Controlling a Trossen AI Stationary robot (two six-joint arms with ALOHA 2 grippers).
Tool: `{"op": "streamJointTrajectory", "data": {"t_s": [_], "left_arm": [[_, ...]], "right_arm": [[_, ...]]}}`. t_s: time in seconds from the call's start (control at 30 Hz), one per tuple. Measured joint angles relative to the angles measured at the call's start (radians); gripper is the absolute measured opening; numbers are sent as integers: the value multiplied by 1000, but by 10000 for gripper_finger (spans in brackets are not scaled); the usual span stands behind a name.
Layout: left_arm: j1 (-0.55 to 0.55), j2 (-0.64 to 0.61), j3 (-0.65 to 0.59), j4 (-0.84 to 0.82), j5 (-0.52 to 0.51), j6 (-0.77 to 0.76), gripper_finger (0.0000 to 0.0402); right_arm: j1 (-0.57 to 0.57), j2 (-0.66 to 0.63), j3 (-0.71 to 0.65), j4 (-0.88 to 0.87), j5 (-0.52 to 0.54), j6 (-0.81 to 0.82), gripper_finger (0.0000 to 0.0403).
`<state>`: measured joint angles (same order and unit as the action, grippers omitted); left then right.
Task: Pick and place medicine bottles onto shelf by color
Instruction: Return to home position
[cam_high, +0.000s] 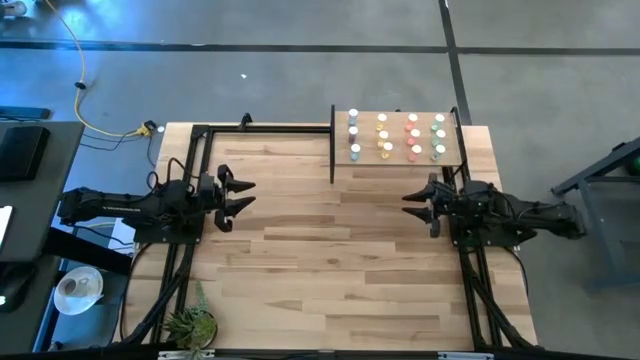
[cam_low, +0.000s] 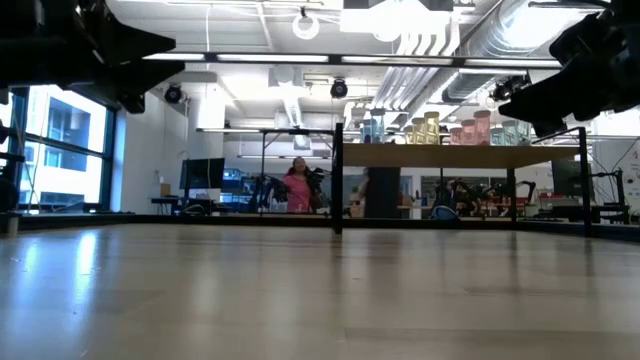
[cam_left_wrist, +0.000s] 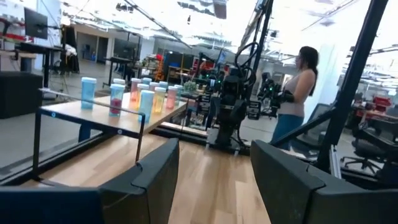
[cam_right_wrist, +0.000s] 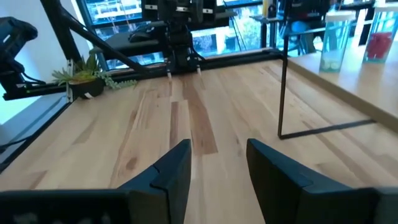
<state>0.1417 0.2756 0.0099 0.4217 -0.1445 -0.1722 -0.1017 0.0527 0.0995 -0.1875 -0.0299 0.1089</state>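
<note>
A: What did the overhead show?
B: Your medicine bottles (cam_high: 412, 138) stood in four colour columns on the shelf (cam_high: 367, 140). The left jaws were spread well apart from the shelf, and the right jaws were spread near it.
A: And low down?
B: They sat atop the shelf, across the tabletop (cam_low: 320, 290).
A: The wrists?
B: Both jaws gaped, pinching nothing, with the shelf in sight.

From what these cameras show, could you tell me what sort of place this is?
Probably an open-plan robotics lab or workshop: exposed ceiling ducts, a tape-lined concrete floor around the table, and equipment-filled workstations near a person.
</note>
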Motion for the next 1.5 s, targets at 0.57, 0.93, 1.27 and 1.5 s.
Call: {"op": "streamJointTrajectory", "data": {"t_s": [0.57, 0.93, 1.27, 1.5], "left_arm": [[0, 0, 2, -15, 29, 21, 188], [0, 0, 2, -14, 29, 19, 188], [1, 0, 2, -14, 29, 19, 188], [1, 0, 2, -14, 29, 18, 188]], "right_arm": [[0, -48, -23, 5, -22, 7, 147], [0, -48, -23, 4, -19, 103, 147], [0, -48, -23, 3, -19, 205, 147], [0, -48, -23, 3, -19, 205, 147]]}}
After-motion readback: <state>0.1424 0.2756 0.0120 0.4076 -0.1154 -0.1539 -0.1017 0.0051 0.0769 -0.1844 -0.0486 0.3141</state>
